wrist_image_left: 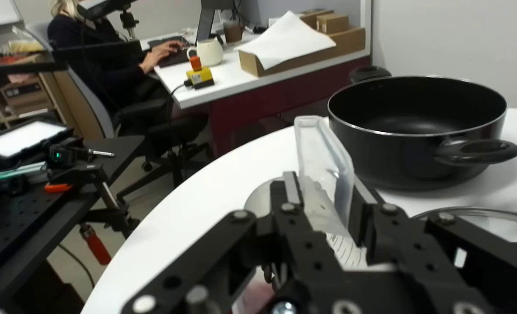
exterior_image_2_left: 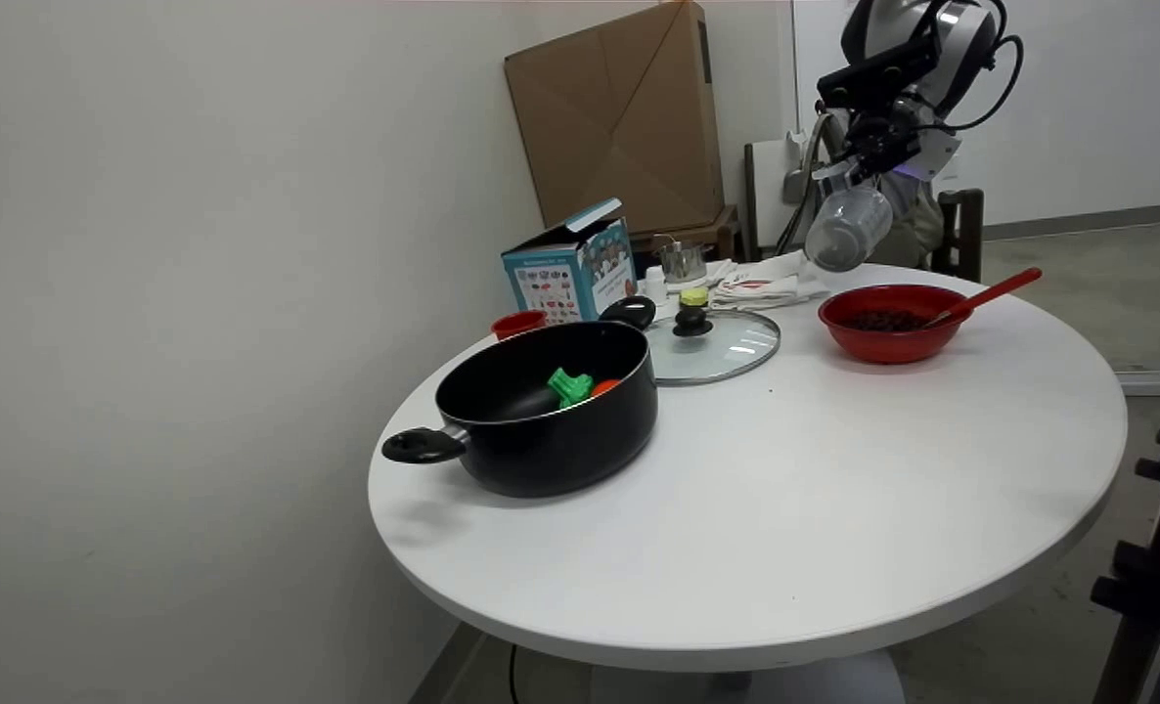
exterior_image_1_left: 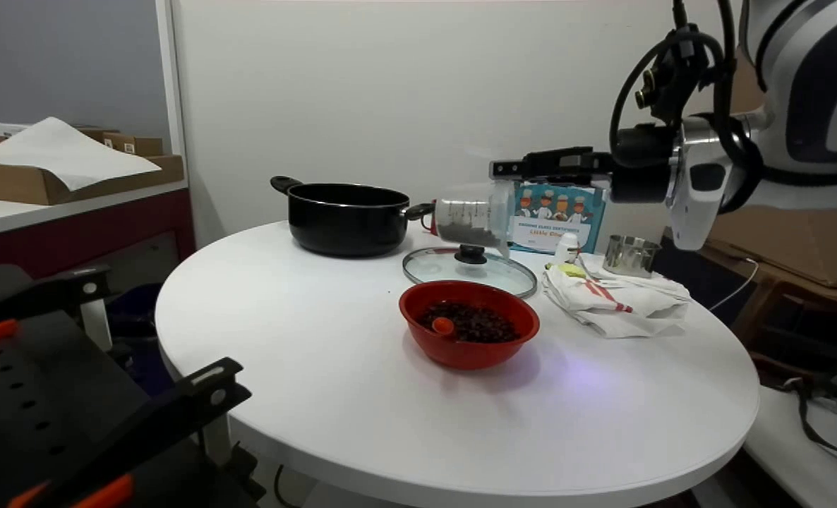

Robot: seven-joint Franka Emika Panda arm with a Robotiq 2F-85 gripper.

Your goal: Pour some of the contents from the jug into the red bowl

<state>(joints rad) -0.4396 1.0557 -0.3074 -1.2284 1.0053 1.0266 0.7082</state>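
Observation:
My gripper (wrist_image_left: pixel 326 194) is shut on the handle of the clear jug (wrist_image_left: pixel 319 209). In both exterior views the jug (exterior_image_1_left: pixel 461 212) (exterior_image_2_left: pixel 846 230) hangs in the air below the gripper (exterior_image_1_left: pixel 507 171), tipped onto its side. In an exterior view its mouth points right, toward the arm. Greyish bits (exterior_image_1_left: pixel 465 235) show along its lower wall. A few dark bits (wrist_image_left: pixel 268 274) show beside the left finger in the wrist view. The red bowl (exterior_image_1_left: pixel 461 355) (exterior_image_2_left: pixel 888 345) stands on the table, holding many dark bits (exterior_image_1_left: pixel 476 321) and a red spoon (exterior_image_2_left: pixel 996 291).
A black two-handled pot (exterior_image_1_left: pixel 348 226) stands at the back, with a green toy piece (exterior_image_2_left: pixel 570 387) inside. A glass lid (exterior_image_1_left: pixel 425 267) lies behind the bowl. A white towel (exterior_image_1_left: pixel 630 314), metal cup (exterior_image_1_left: pixel 630 255), white bottle (exterior_image_1_left: pixel 567 247) and blue box (exterior_image_1_left: pixel 556 212) are nearby.

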